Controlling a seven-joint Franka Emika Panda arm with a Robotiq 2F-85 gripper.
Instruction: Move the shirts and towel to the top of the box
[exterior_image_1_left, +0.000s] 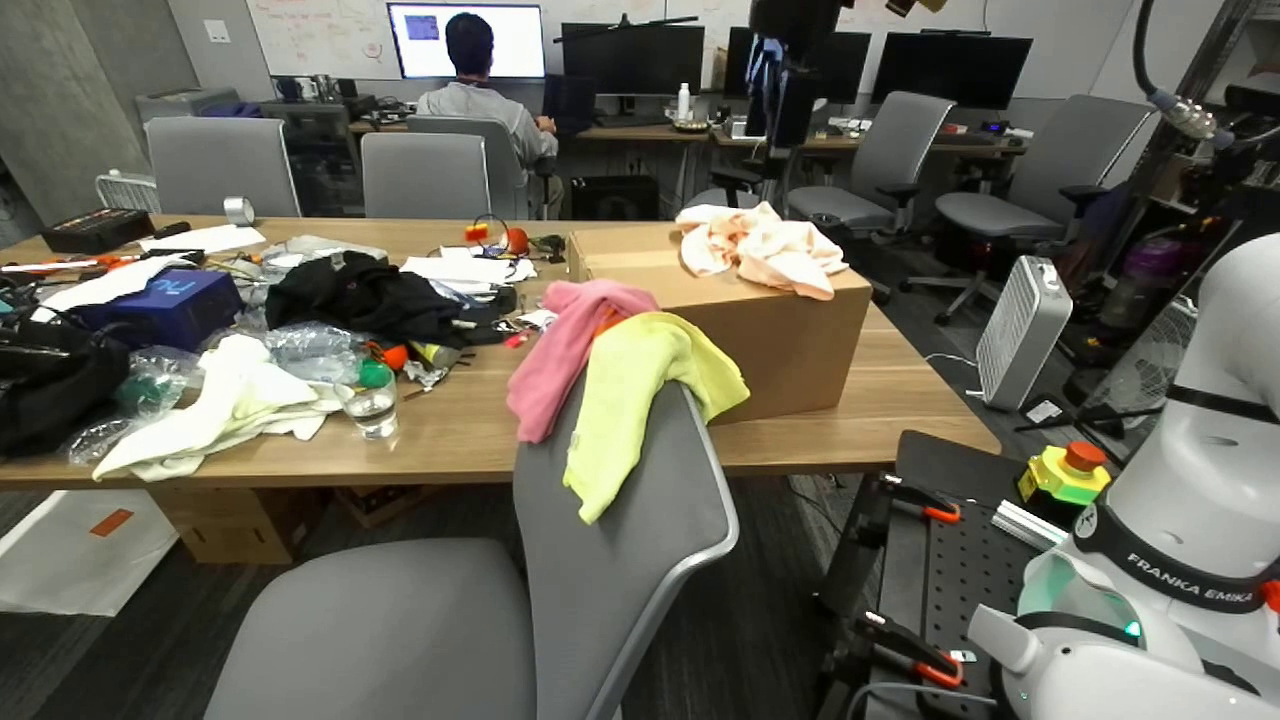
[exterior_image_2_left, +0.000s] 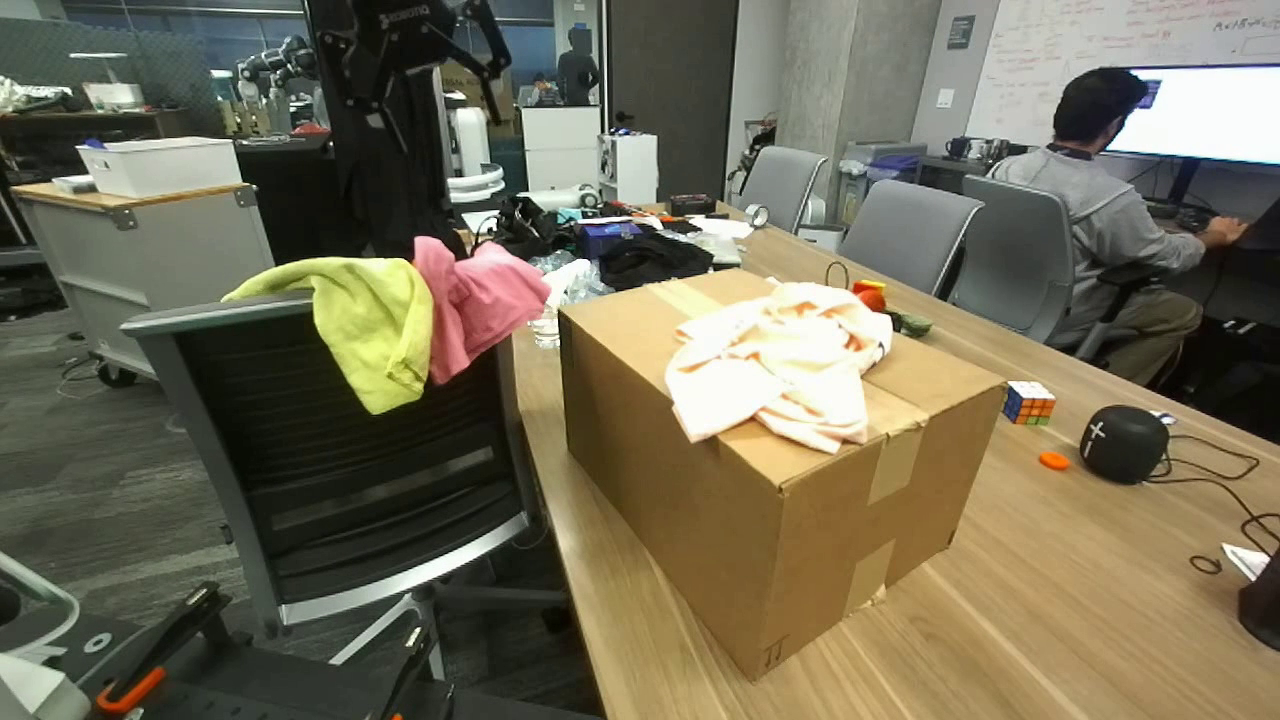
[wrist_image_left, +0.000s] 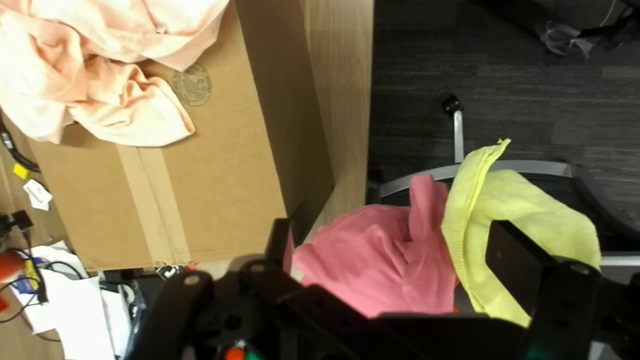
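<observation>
A peach cloth (exterior_image_1_left: 755, 250) lies crumpled on top of the cardboard box (exterior_image_1_left: 800, 350); both also show in an exterior view, cloth (exterior_image_2_left: 785, 360) and box (exterior_image_2_left: 670, 490). A pink cloth (exterior_image_1_left: 560, 350) and a yellow cloth (exterior_image_1_left: 640, 390) hang side by side over the chair's backrest (exterior_image_1_left: 660, 500) beside the box. In the wrist view my gripper (wrist_image_left: 392, 242) is open and empty, with the pink cloth (wrist_image_left: 380, 255) and yellow cloth (wrist_image_left: 525, 205) below, between and behind its fingers. In an exterior view the gripper (exterior_image_2_left: 445, 120) is high above the chair.
The wooden table (exterior_image_1_left: 460, 420) bears a white cloth (exterior_image_1_left: 235, 405), a black cloth (exterior_image_1_left: 365, 300), a glass of water (exterior_image_1_left: 372, 410) and clutter. A Rubik's cube (exterior_image_2_left: 1029, 402) and black speaker (exterior_image_2_left: 1125, 443) stand beside the box. A person (exterior_image_2_left: 1095, 200) sits across the table.
</observation>
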